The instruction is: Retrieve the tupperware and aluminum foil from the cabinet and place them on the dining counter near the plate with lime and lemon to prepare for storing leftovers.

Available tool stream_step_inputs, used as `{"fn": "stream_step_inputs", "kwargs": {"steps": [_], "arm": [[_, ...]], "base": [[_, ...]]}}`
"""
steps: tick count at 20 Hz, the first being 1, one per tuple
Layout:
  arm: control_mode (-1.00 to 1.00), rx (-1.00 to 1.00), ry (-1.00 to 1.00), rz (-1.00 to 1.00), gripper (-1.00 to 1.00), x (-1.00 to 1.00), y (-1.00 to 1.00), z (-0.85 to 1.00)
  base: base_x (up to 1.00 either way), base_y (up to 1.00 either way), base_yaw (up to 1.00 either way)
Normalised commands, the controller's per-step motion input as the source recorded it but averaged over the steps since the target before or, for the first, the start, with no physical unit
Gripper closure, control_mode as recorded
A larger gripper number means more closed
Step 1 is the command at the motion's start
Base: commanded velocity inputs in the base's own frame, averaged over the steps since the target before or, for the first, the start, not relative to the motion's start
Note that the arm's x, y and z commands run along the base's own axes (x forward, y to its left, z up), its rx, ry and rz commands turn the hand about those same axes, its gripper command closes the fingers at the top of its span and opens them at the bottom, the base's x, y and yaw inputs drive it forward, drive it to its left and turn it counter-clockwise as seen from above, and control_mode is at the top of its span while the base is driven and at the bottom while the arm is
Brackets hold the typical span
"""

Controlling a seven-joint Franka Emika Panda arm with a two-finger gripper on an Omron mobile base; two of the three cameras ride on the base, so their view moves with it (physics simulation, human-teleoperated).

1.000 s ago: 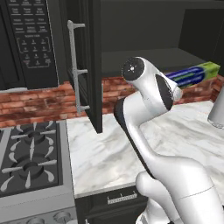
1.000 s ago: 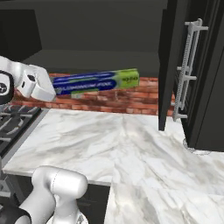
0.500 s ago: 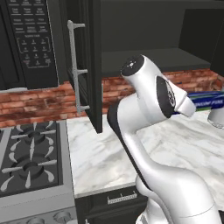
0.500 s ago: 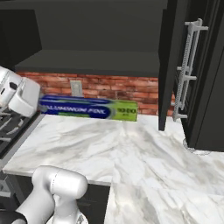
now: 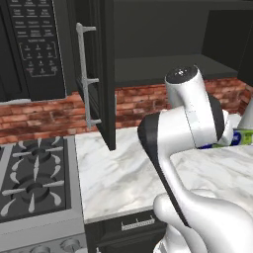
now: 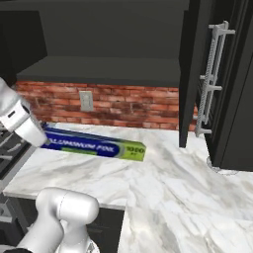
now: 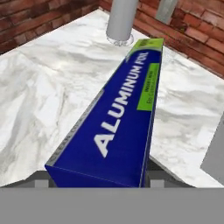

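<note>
- The aluminum foil (image 6: 94, 145), a long blue box with a green end, sticks out level from the end of the white arm (image 5: 190, 123), above the marble desk (image 6: 163, 188) and clear of its top.
- In the hand view the foil box (image 7: 118, 122) runs away from the camera, its near end low between the fingers and its green end pointing toward a grey cylinder (image 7: 121, 21) standing on the desk by the brick wall (image 7: 35, 17).
- The fingers pinch the near end of the box, one on each long side; their tips are mostly hidden behind it.
- From the left base view only a sliver of the box (image 5: 242, 137) shows past the arm's wrist.
- The cabinet (image 5: 158, 44) above the desk stands open, its dark door (image 5: 101, 74) swung out with the silver bar handle (image 5: 85, 74) facing the stove (image 5: 32, 183).
- From the right, another dark door with a silver handle (image 6: 213, 79) stands at the desk's far side.
- A wall outlet (image 6: 86, 100) sits in the brick just behind the box.
- The microwave (image 5: 34, 47) hangs left of the open door.
</note>
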Motion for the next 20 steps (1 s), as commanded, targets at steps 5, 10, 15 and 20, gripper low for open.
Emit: {"fn": "stream_step_inputs", "kwargs": {"steps": [5, 10, 15, 20], "arm": [[-1.00, 0.12, 0.00, 0.29, 1.00, -0.02, -0.25, -0.34], [-1.00, 0.11, 0.00, 0.14, 1.00, 0.05, -0.44, 0.00], [-1.00, 0.04, 0.00, 0.01, 1.00, 0.02, -0.45, 0.00], [1.00, 0.00, 0.00, 0.00, 1.00, 0.00, -0.14, 0.00]], "base": [[0.00, 0.00, 0.00], [0.00, 0.00, 0.00], [0.00, 0.00, 0.00], [-0.03, 0.00, 0.00]]}}
